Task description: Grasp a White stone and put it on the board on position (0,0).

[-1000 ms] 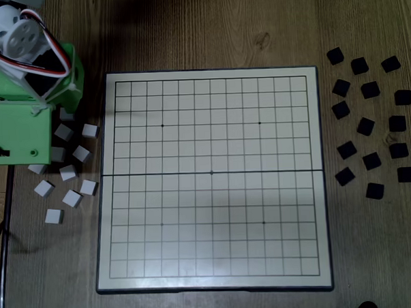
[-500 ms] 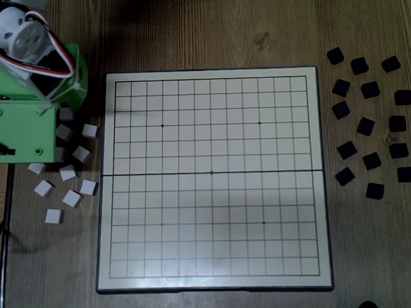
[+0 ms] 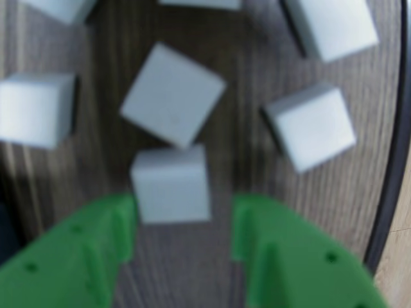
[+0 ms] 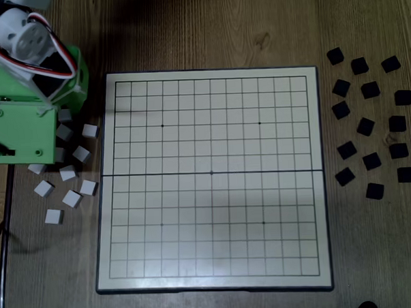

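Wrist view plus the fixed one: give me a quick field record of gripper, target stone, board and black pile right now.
gripper: open, green fingers either side of a stone
White stone: on the table between the jaws, near the left finger, not clamped
other white tiles: scattered left of the board in the fixed view
board: no stones on it
position (0,0): free
black tiles: loose group right of the board

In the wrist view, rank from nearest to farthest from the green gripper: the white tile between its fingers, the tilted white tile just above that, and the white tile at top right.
1. The white square tile between the fingers of the green gripper, low centre.
2. The tilted white tile, directly above it and touching.
3. The white tile at the top right corner, farthest.
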`<action>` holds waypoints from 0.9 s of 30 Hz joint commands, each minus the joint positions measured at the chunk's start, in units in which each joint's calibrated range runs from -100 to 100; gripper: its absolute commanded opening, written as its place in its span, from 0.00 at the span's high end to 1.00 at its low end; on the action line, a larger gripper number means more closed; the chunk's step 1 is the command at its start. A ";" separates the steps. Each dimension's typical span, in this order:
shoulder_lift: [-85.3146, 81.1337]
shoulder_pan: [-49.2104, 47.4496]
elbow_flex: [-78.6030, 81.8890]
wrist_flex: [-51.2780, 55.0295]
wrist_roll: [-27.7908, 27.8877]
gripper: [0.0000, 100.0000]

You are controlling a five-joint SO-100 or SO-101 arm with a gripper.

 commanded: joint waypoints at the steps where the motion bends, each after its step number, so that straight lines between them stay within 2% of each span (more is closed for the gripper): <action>1: -1.15 -0.79 0.01 -1.08 -0.20 0.88; 16: -0.72 -1.43 0.40 -2.98 -0.05 0.88; 21: -0.64 -1.34 1.65 -3.65 -0.78 0.93; 27: -0.98 -1.34 2.14 -4.23 -0.78 0.94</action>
